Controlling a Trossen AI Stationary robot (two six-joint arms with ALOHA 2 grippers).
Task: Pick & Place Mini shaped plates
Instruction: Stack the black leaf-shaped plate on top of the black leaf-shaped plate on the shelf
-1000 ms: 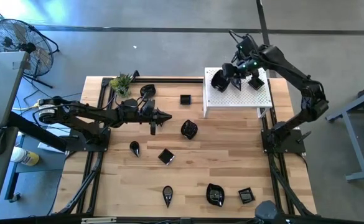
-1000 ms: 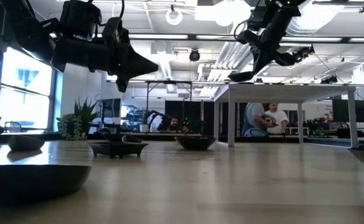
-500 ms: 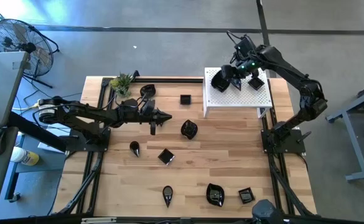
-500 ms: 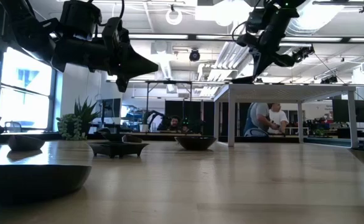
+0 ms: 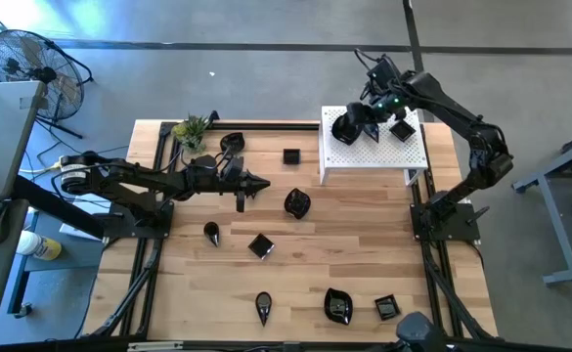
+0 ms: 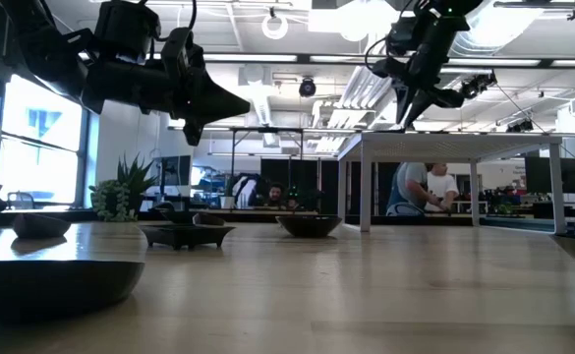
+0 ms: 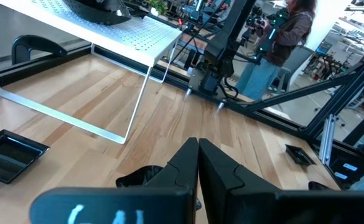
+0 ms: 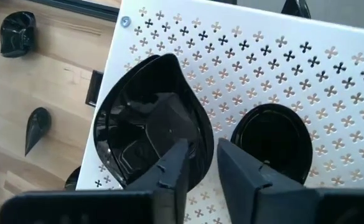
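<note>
A large black wavy plate [image 8: 150,118] lies stacked in another on the white perforated platform [image 5: 403,152], beside a small black teardrop plate [image 8: 272,143]. My right gripper [image 8: 199,165] hangs over them, pointing steeply down and open, one finger on each side of the wavy plate's rim. Several more mini plates lie on the wooden table, among them a wavy one [image 5: 297,203], a square one [image 5: 260,245] and a small teardrop [image 5: 211,232]. My left gripper [image 5: 263,183] is shut and empty, held level above the table's middle. My right gripper straddles the rim of the wavy plate's wide end [image 8: 201,146] from above, with the plate lying in another on the platform. I cannot tell whether either finger touches the rim.
A small green plant [image 5: 190,130] stands at the table's far left corner. More plates lie near the front edge [image 5: 337,305] [image 5: 387,308]. A square plate [image 5: 291,155] sits just left of the platform. People stand in the room behind [image 6: 425,187].
The wavy plate hung tilted below my right gripper, just above the platform's top. It has since come down into another plate on the platform top. The right gripper has rolled a little at the wrist and otherwise kept its place.
</note>
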